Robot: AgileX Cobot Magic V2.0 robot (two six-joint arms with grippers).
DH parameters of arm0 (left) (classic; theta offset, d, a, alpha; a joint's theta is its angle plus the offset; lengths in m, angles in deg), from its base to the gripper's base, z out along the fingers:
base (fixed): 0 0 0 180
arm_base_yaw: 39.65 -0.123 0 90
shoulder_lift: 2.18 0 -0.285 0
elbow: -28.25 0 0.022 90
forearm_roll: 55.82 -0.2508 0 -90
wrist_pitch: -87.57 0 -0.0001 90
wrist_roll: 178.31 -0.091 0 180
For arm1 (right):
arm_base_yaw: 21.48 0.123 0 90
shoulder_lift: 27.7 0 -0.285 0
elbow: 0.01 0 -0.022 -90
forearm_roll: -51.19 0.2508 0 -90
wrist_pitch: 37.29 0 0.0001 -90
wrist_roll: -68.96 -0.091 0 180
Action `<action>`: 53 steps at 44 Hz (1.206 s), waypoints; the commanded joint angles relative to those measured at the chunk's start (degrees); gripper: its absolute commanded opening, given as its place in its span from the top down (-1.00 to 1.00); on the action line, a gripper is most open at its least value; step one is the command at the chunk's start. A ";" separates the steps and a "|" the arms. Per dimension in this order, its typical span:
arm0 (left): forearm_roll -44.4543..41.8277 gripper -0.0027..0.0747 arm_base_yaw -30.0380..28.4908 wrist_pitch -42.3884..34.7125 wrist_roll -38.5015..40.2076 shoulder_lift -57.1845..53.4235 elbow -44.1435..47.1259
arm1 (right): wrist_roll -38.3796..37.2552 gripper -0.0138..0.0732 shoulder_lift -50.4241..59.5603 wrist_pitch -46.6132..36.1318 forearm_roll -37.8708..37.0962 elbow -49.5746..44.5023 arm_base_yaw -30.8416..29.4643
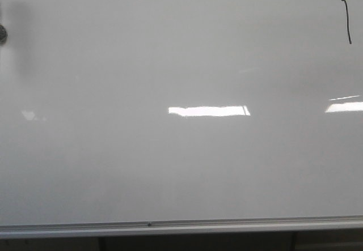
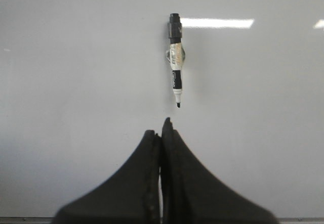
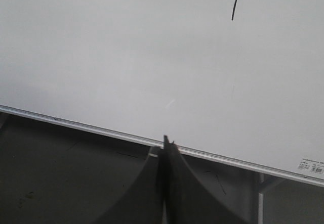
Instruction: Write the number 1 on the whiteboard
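Closed hands, finished stroke, marker parked on the board.

Front view first: silver frame rail (image 1: 181, 226) nearest the camera, running along the lower edge of the whiteboard (image 1: 170, 166); far up at the right, the number 1 (image 1: 346, 21), a thin, nearly vertical black stroke with a small hook on top, seemingly complete; a dark round object (image 1: 2, 34) cut by the left edge, too little shown to name; neither arm visible. Left wrist view next: left hand (image 2: 162, 130) shut, fingers pressed together, gripping nothing, aimed at a black-and-white marker (image 2: 175, 62) clinging to the board just beyond the tips, apart from them, probably stuck there for storage. Right wrist view last: right hand (image 3: 165, 142) also closed and empty, hovering by the bottom rail, well below the stroke, apparently backed off.
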 commanded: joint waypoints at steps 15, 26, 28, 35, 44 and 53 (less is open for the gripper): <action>1.92 0.98 -5.52 -27.26 -8.94 -16.20 23.85 | 0.25 0.84 -0.30 -4.15 -1.25 1.34 -0.43; 1.63 0.98 -7.47 -36.18 -8.94 -22.10 34.26 | 0.25 0.84 -0.30 -4.15 -1.25 1.34 -0.43; 1.63 0.98 -7.47 -37.86 -8.94 -22.55 36.19 | 0.25 0.84 -0.30 -4.15 -1.25 1.34 -0.43; 1.63 0.98 -8.97 -38.44 -8.94 -22.41 36.47 | 0.25 0.84 -0.30 -3.92 -1.25 1.34 -0.43; 1.52 0.98 -9.31 -39.20 -8.94 -22.32 36.47 | 0.25 0.84 -0.30 -3.93 -1.25 1.34 -0.43; 3.22 0.98 -9.31 -41.72 -10.04 -22.32 36.47 | 0.25 0.84 -0.30 -3.93 -1.25 1.34 -0.43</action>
